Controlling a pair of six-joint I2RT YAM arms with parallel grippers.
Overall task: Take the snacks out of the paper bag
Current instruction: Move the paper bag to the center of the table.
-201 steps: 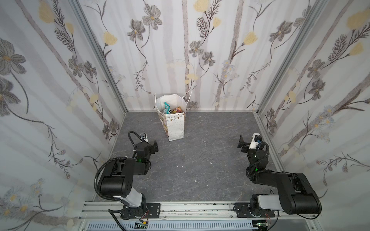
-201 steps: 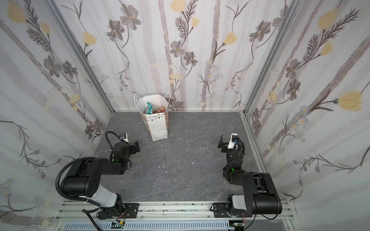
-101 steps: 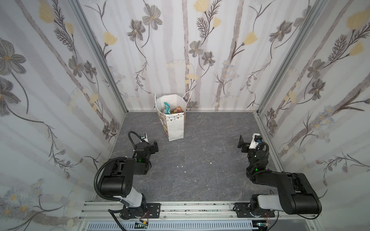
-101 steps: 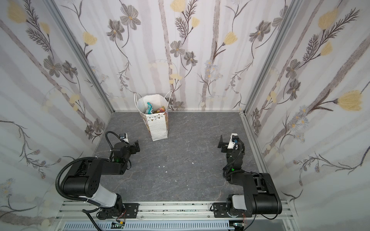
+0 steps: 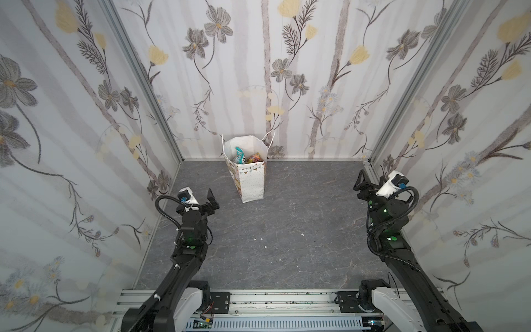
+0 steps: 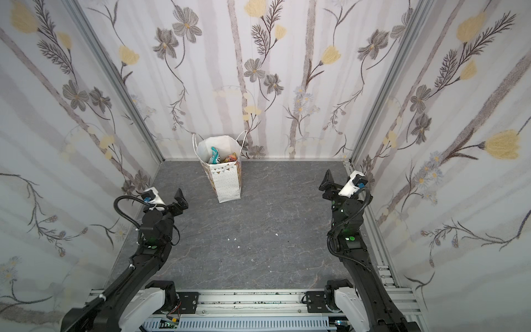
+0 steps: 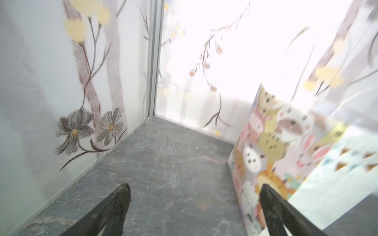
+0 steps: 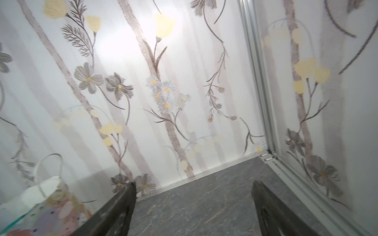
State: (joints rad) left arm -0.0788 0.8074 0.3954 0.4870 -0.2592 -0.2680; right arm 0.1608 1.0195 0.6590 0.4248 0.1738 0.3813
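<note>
left hand [image 7: 195, 189] and right hand [image 8: 194, 185] spread, snacks [image 5: 240, 155] in paper bag [image 5: 253, 184] show in both top views, hidden from wrists

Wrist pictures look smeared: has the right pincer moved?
Yes. The right pincer now sits nearer the back corner post than before, in both top views.
</note>
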